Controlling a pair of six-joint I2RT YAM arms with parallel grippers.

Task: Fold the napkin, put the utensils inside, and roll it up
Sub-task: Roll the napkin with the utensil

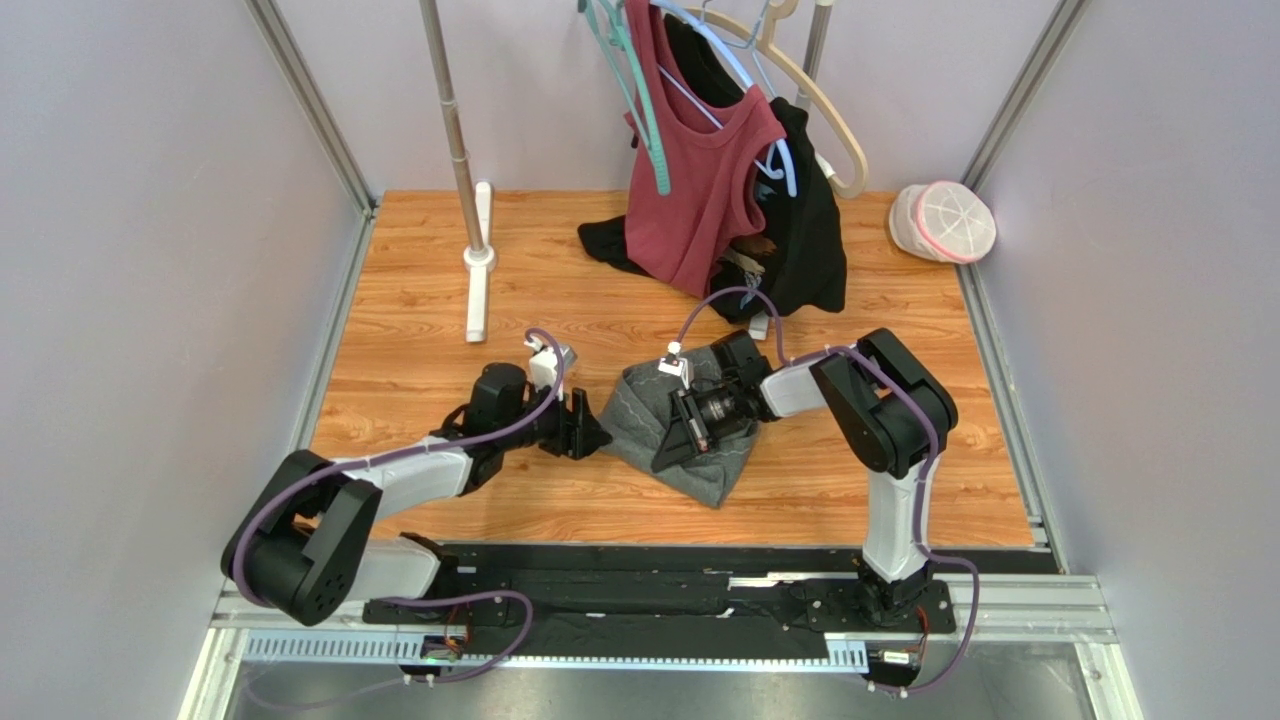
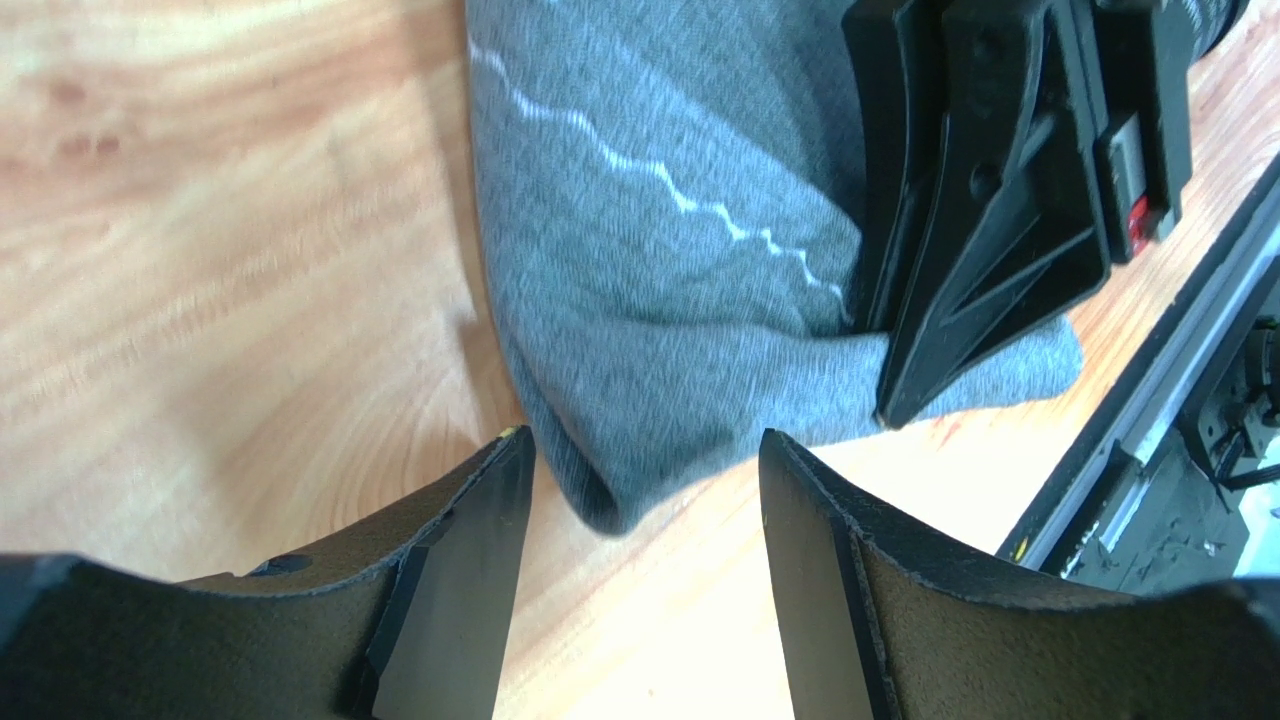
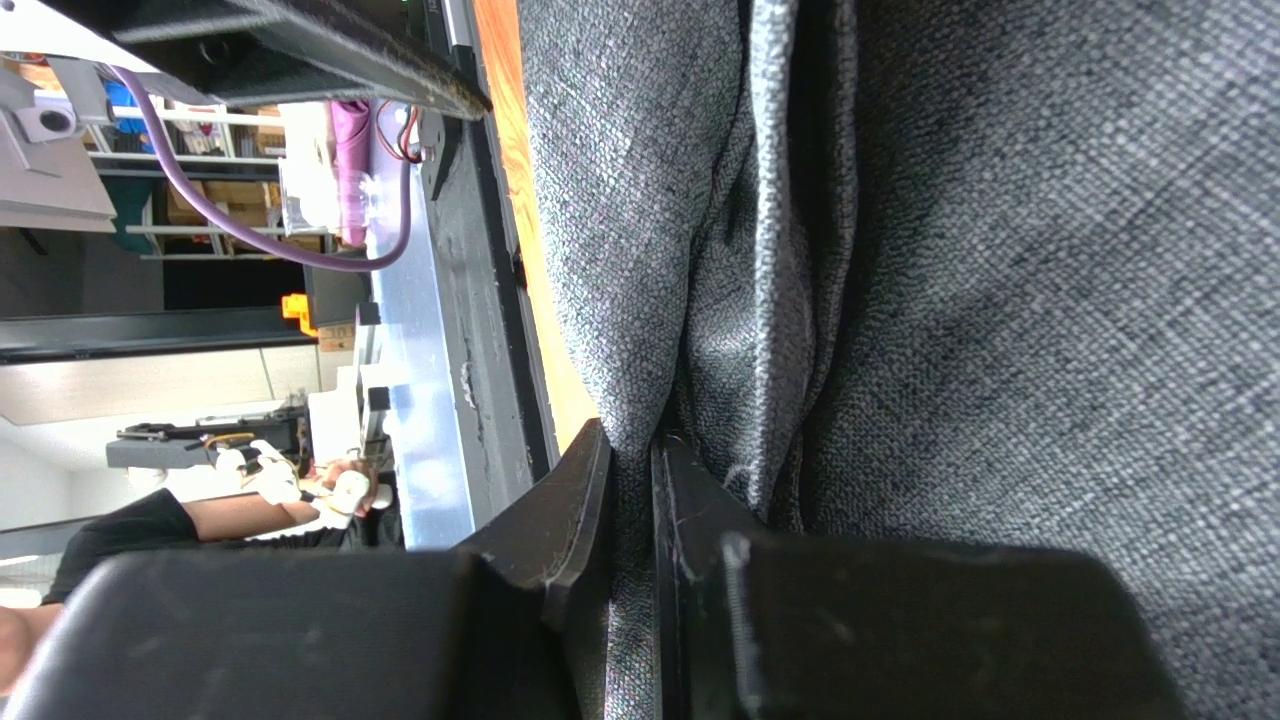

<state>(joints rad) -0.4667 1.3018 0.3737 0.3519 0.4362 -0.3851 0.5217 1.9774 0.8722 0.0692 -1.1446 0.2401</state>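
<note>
The napkin (image 1: 646,420) lies bunched and partly folded on the wooden table (image 1: 436,330), a little toward 6 o'clock from the middle. The right gripper (image 3: 631,473) lies low across the cloth, its fingers drawn almost together and pinching a raised fold of the grey fabric. The left gripper (image 2: 646,540) sits at the napkin's 9 o'clock, fingers spread wide and holding nothing. A rounded folded corner of the cloth reaches toward the gap between them; whether it touches either finger cannot be told. At the table's 12 o'clock a maroon tank top (image 1: 699,165) and a black garment (image 1: 812,225) hang down, with a white pole stand (image 1: 478,270) at 10 o'clock and a pink-rimmed round container (image 1: 944,222) at 2 o'clock.
</note>
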